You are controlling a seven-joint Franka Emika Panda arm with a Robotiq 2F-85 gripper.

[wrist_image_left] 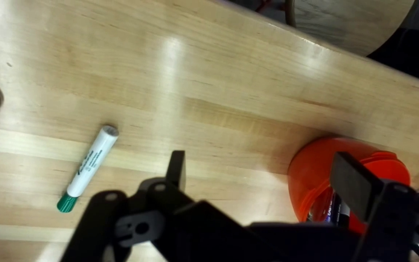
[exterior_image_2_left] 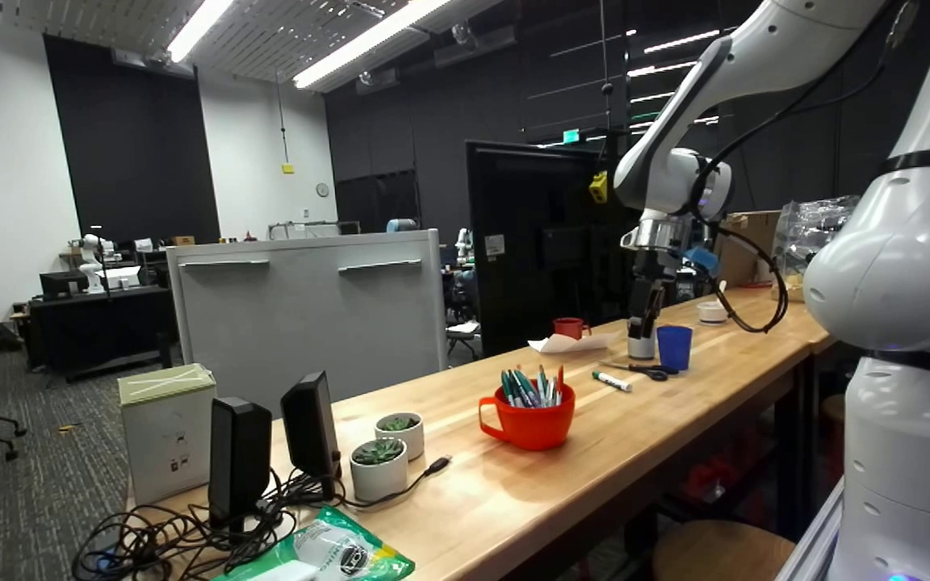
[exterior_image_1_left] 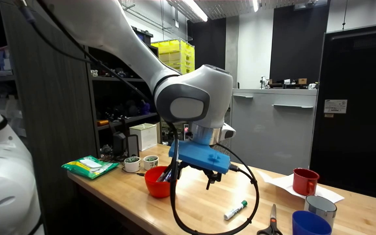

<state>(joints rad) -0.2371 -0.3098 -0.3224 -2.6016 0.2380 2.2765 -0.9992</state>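
Observation:
My gripper (wrist_image_left: 266, 173) is open above the table, with nothing between its fingers. In the wrist view, one finger (wrist_image_left: 353, 185) overlaps the orange mug (wrist_image_left: 306, 174); I cannot tell whether they touch. Several pens and markers (exterior_image_2_left: 525, 389) stand in that mug in an exterior view. Beyond the opposite finger lies a white marker (wrist_image_left: 91, 160) with a green cap, flat on the wood and apart from the gripper. Black-handled scissors (exterior_image_1_left: 273, 225) rest further along, near a blue cup (exterior_image_1_left: 310, 223) and a silvery mug (exterior_image_1_left: 321, 205).
A red mug (exterior_image_1_left: 305, 182) stands on white paper (exterior_image_1_left: 330, 194). Two potted succulents (exterior_image_2_left: 379, 476), black speakers (exterior_image_2_left: 240, 460), loose cables, a pale box (exterior_image_2_left: 166, 436) and a green packet (exterior_image_1_left: 90, 166) occupy one table end. A stool (exterior_image_2_left: 723, 553) sits below the table's edge.

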